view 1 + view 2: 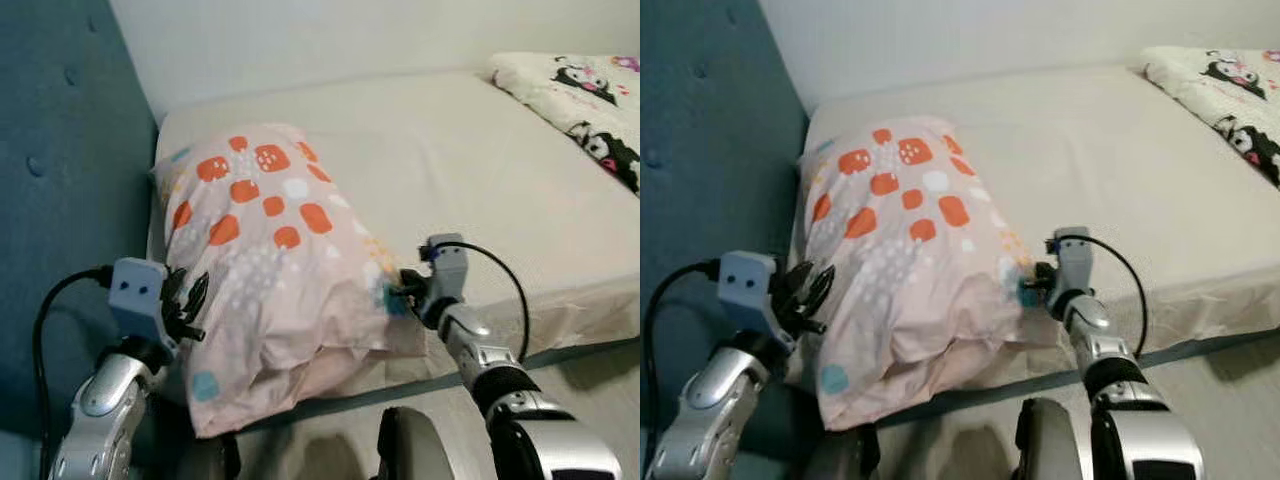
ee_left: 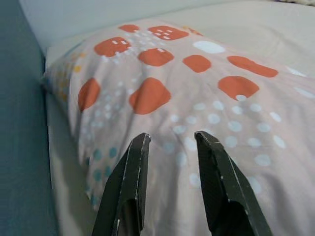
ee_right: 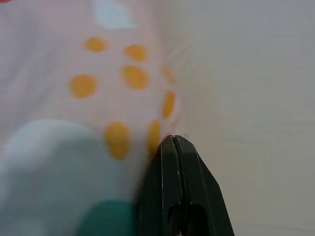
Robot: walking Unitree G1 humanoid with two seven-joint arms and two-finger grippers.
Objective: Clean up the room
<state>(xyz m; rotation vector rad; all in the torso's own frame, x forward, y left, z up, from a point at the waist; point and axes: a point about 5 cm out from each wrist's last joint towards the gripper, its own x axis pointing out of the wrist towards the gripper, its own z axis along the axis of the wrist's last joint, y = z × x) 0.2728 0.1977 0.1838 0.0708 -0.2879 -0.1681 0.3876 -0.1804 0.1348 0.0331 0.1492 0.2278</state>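
A pink pillow (image 1: 260,240) with orange patches and white and teal dots lies at the head end of the bed (image 1: 480,160), next to the blue headboard. My left gripper (image 1: 190,300) stands open at the pillow's near left side. In the left wrist view its fingers (image 2: 133,177) are spread just in front of the fabric (image 2: 197,88), with nothing between them. My right gripper (image 1: 403,290) is at the pillow's near right edge. In the right wrist view it (image 3: 171,140) is shut, its tips at the pillowcase edge (image 3: 165,108).
A padded blue headboard (image 1: 60,200) rises on the left. A white blanket with black cartoon prints (image 1: 590,100) lies at the bed's far right. The beige mattress front edge (image 1: 560,310) runs near my right arm, with floor below.
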